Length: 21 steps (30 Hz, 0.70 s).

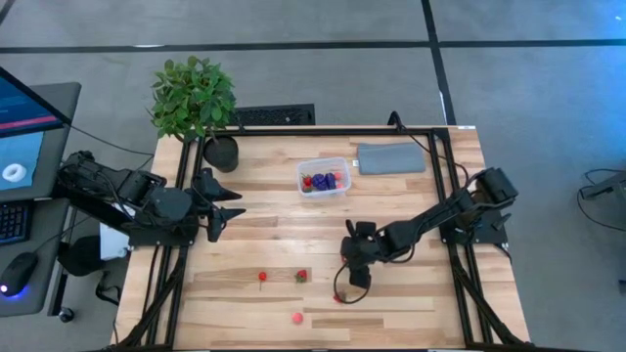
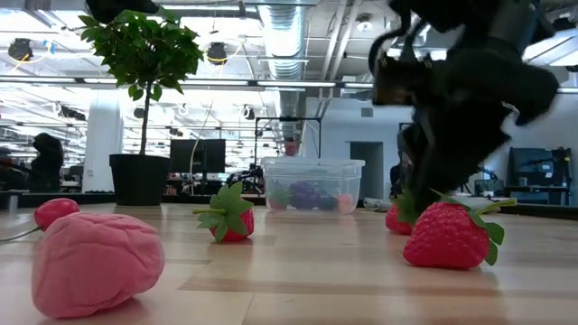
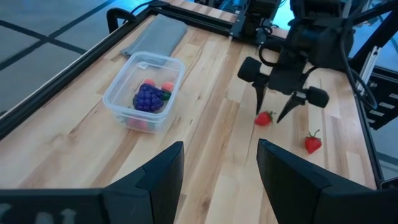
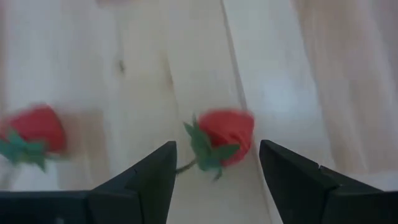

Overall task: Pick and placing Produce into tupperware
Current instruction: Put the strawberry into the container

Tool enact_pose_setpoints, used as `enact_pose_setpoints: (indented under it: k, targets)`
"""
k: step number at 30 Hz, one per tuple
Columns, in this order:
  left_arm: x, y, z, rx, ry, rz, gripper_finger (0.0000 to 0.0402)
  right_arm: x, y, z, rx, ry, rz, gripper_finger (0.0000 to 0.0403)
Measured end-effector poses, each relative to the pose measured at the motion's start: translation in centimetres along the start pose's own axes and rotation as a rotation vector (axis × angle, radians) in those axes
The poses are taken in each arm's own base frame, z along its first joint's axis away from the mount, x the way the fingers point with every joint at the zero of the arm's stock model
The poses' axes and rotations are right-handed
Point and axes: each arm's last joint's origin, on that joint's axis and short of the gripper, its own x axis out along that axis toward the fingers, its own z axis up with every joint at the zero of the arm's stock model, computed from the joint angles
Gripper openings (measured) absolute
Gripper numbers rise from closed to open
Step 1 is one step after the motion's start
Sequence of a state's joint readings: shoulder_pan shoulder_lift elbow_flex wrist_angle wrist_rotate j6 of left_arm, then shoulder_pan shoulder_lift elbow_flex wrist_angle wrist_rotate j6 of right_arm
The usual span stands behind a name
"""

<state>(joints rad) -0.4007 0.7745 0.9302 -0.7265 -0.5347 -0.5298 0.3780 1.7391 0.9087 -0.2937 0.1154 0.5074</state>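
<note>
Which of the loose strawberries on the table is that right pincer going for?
The strawberry between the open fingers of the right pincer, nearer the table's middle. The other strawberry lies off to its side.

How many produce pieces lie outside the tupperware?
5. Pink piece nearest the front edge, red round piece and middle strawberry behind it, front strawberry beside right gripper, fifth strawberry under it. Others may be hidden.

bare counter (image 1: 274, 225) lies open between the two arms; the right tool (image 1: 344, 290) hangs over one strawberry (image 4: 224, 134), fingers spread, seemingly clear; tupperware (image 1: 324, 178) and potted plant (image 1: 194, 98) crowd the far edge
</note>
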Motion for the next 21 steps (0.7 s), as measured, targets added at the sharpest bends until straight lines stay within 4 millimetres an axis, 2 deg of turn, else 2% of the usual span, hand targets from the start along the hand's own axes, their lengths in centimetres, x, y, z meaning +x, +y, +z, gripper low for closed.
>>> enact_pose_setpoints:
  k: [12,21]
  targets:
    - [0.0,0.0,0.0,0.014,0.001,0.003,0.0193,0.1,0.0,0.2,0.019,-0.019,-0.009,0.0256]
    - [0.0,0.0,0.0,0.012,0.000,0.003,0.0193,1.3,-0.2,0.0,0.032,-0.004,-0.029,0.0256]
